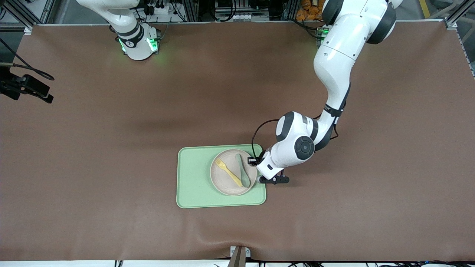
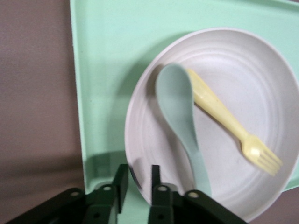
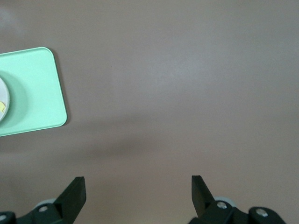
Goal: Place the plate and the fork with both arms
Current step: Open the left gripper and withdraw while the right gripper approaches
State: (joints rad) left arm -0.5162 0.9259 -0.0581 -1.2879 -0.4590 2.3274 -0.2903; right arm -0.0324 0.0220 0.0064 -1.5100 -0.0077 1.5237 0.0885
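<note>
The speckled beige plate [image 1: 226, 185] lies on the light-green tray [image 1: 193, 178], at the tray's end nearer the left arm. On the plate rest the pale-yellow fork [image 1: 228, 172] and a grey-green spoon [image 1: 243, 172]. My left gripper [image 2: 138, 169] is down at the plate's rim [image 2: 135, 140]. Its fingers stand slightly parted, one on each side of the rim, and a strip of tray shows between one finger and the rim. In the left wrist view the fork [image 2: 224, 119] lies beside the spoon [image 2: 180, 107]. My right gripper [image 3: 138, 179] hangs wide open over bare table, holding nothing.
The tray [image 3: 32, 93] shows at the edge of the right wrist view, well away from the right gripper. Brown mat [image 1: 111, 148] covers the whole table. My black right gripper hangs at the right arm's end of the table.
</note>
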